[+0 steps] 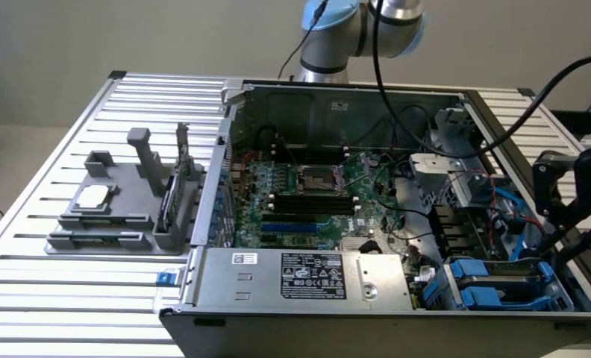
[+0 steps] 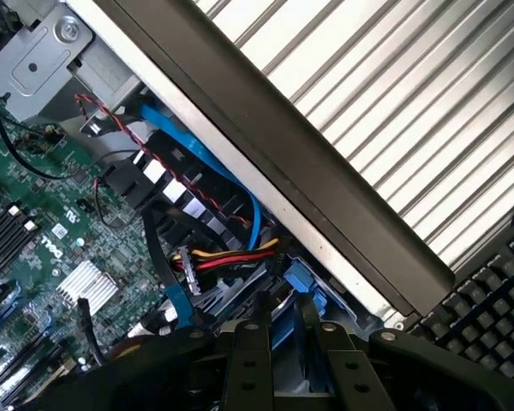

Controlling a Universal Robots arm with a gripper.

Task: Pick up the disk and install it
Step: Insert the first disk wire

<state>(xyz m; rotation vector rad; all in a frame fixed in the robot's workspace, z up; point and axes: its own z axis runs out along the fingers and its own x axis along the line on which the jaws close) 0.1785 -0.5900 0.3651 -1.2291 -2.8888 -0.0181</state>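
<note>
– over at the drive bay, in the case's [image 1: 375,328] corner nearest the camera on the exterior view's right: what's the gripper [image 1: 557,257] doing?

– it's down at the end of the disk [image 1: 500,270]. the disk stands on edge in that bay, narrow side up, blue frame around it. in the wrist view the fingers [image 2: 248,368] stand narrow, with the blue frame [image 2: 298,287] rising between them. i read that as a grip on the frame.

– so which step?

– installing, i'd judge. pickup looks done and the disk is in or nearly in its slot. whether it's fully seated i can't tell.

– and what does finishing call for?

– keeping the disk square to the bay and level. it also has to stay clear of the blue, red and yellow cables bunched just beside it.

– counts?

– one arm, one gripper, one disk that i can be sure of. blue plastic shows in two patches in that corner, and i can't tell whether that makes one carrier or two. one motherboard [image 1: 306,194], and one grey box with a sticker [image 1: 306,276] along the case's near edge. on the slatted table [image 1: 57,298], well apart on the exterior view's left, stands one grey fixture [image 1: 107,224] with one small square chip [image 1: 92,197] on it. one keyboard [image 2: 488,317] lies outside the case.
</note>
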